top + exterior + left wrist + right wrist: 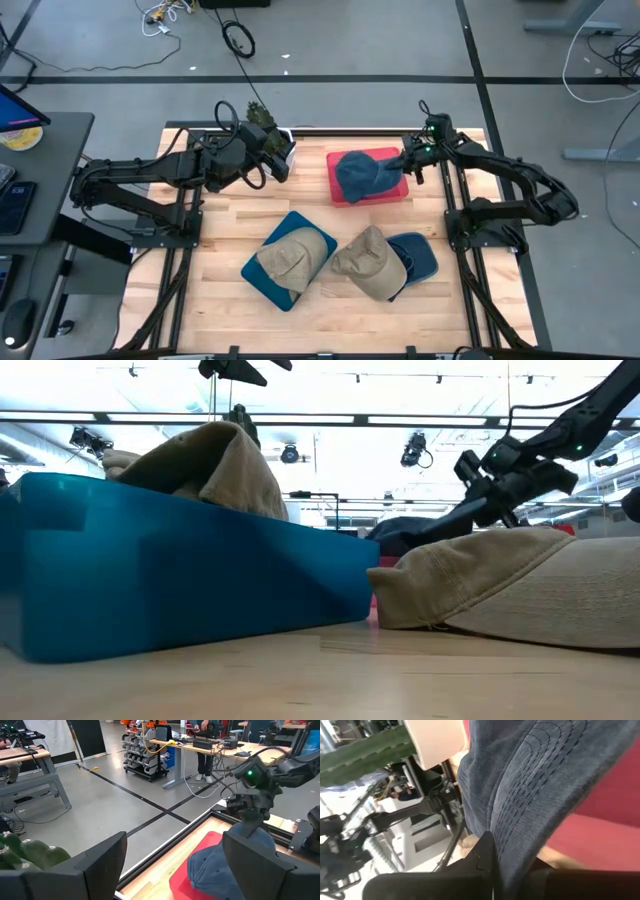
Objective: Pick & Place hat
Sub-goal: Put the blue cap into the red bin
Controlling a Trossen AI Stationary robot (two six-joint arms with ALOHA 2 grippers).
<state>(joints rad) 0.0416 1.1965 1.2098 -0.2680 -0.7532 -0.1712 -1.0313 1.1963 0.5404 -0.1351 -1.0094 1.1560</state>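
Blue hat (366, 175) lies on our red bin (345, 192), long axis 9-to-3, brim toward 3, pinched in our right gripper (408, 166). Left gripper (283, 157) stands apart. Four hats, two bins.

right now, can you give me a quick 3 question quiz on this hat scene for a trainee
1. True or false: the blue denim hat lies over the red bin.
2. Which pincer grips the denim hat's brim? A) the left pincer B) the right pincer
3. How many tan hats are on the table?

Key:
1. True
2. B; the left pincer is open, beside the red bin, holding nothing
3. Two: one in a blue bin, one partly over the other blue hat
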